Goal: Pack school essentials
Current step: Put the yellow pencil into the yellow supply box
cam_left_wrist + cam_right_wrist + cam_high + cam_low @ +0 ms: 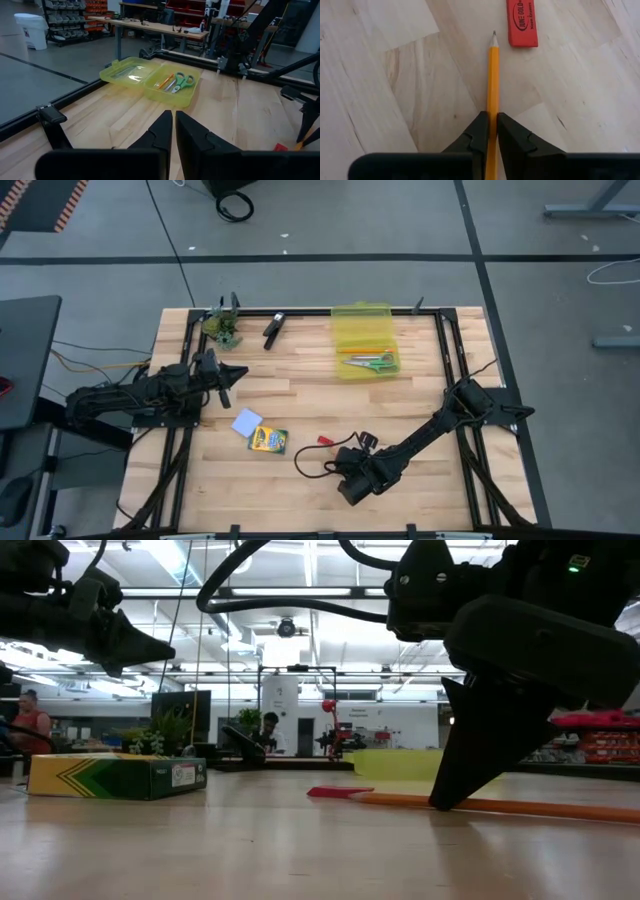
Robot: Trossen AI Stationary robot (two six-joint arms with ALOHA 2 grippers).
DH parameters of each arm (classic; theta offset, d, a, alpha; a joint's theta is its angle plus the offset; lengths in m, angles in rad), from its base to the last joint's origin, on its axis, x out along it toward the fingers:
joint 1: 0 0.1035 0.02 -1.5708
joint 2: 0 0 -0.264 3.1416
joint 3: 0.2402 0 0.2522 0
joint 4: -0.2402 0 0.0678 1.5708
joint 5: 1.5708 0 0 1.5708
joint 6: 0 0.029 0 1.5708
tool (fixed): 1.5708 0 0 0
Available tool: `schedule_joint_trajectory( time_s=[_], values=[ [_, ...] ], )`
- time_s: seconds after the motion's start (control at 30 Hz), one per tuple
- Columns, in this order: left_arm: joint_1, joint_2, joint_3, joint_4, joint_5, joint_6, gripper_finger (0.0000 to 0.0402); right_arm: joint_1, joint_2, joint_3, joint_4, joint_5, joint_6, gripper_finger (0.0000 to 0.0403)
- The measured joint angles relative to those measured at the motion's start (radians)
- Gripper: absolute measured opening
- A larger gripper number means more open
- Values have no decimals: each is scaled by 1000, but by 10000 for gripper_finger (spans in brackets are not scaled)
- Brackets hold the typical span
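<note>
Right wrist view first: the right gripper [491, 131] is down on the table with its fingers pinched on an orange pencil [493, 75], whose sharpened tip points at a red eraser [522, 22] lying just beyond it on the wood. From the high view, that gripper [352, 480] works the near middle of the table [300, 380], with the crayon box [268, 440] and the light-blue square pad [247, 422] a little to its left, touching each other. Over at the far side sits the yellow case [364, 340], lid open, green-handled scissors [374, 362] and orange pencils already inside. The left gripper [173, 131] hovers above the table's left side, fingers closed with nothing between them, facing the case.
</note>
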Motion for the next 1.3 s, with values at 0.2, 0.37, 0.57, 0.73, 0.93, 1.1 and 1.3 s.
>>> schedule_joint_trajectory(
  time_s=[0.2, 0.37, 0.57, 0.73, 0.93, 1.1, 1.3],
  values=[
    [0, 0, 0, 0, 0, 0, 38, -1, 2, 19, -17, -7, -41, 42],
    [0, 0, 0, 0, 0, 0, 36, 0, -9, 41, -45, -27, -64, 41],
    [0, 0, 0, 0, 0, 0, 30, -1, -16, 100, -134, -23, -81, 41],
    [0, 0, 0, 0, 0, 0, 35, -5, -17, 152, -170, -17, -116, 41],
    [0, 0, 0, 1, 0, 0, 37, -16, -19, 211, -217, -1, -162, 41],
    [0, 0, 0, 1, 0, 0, 30, -28, -19, 264, -272, 9, -197, 41],
    [0, 0, 0, 1, 0, 0, 30, -43, -19, 333, -331, 33, -252, 41]
  ],
)
